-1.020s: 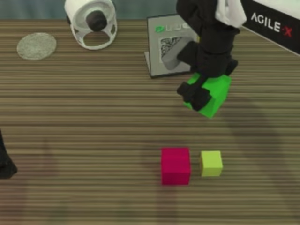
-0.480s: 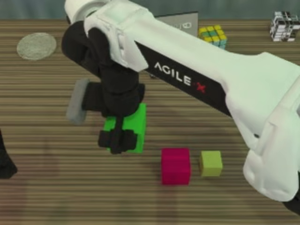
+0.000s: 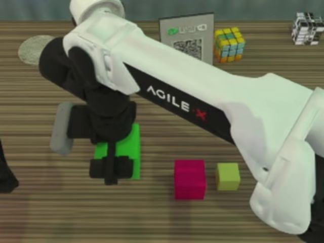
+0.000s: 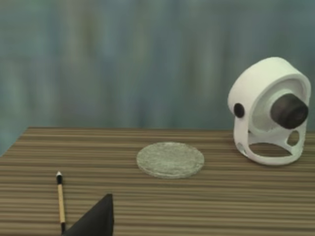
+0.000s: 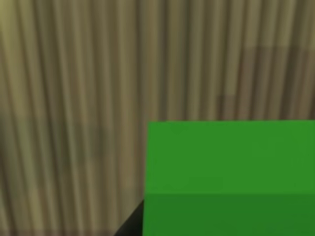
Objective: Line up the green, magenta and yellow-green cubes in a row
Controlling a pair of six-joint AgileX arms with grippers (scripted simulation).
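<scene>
R claw (image 3: 110, 168) clamps big bright green cube (image 3: 126, 152), smooth, left of magenta cube (image 3: 190, 178); bare desk (image 3: 61, 212) around. L claw: can't tell.

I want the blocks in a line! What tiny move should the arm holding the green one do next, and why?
Probably lower the green cube onto the table just left of the magenta cube. The right gripper holds it above the table, not yet level with the magenta and yellow-green cube, which already sit side by side. The left arm is parked at the left edge.

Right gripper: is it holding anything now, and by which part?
The right gripper holds the green cube, fingers clamped on its near end, on opposite side faces. The left arm stays parked at the table's left edge.
</scene>
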